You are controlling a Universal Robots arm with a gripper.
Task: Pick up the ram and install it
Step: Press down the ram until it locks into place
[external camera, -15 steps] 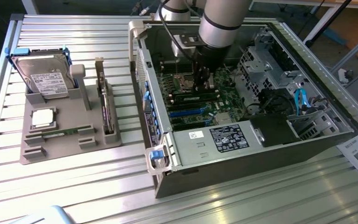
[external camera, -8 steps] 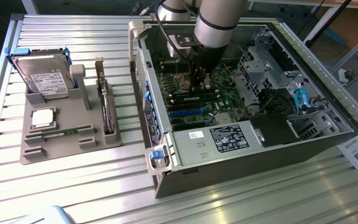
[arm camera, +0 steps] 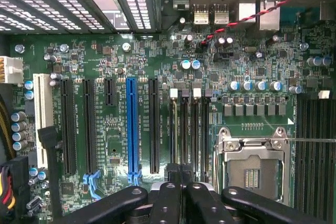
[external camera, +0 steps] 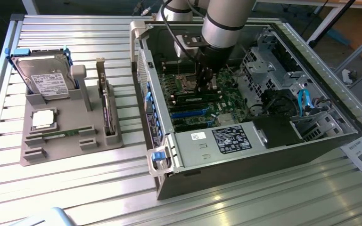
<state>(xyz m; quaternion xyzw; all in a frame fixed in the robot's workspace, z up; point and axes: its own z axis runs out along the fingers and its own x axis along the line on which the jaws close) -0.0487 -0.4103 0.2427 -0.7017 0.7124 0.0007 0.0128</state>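
The gripper (external camera: 201, 87) (arm camera: 181, 195) is being held low inside the open computer case (external camera: 332, 141), just above the motherboard (arm camera: 131, 66) and close to the dark memory slots (arm camera: 189, 129) beside the processor socket (arm camera: 252, 166). How far it is being kept open, and whether anything is being gripped, cannot be told. The ram (external camera: 61, 134), a thin green stick, is being kept in the grey holder (external camera: 74, 150) outside the case, at the exterior view's left.

fingers (arm camera: 178, 203) cut off at frame edge, grip unclear

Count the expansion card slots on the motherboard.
6, side by side in one row: a white slot, two long black slots, a short black slot, the blue slot, a last black slot. Others may be hidden.
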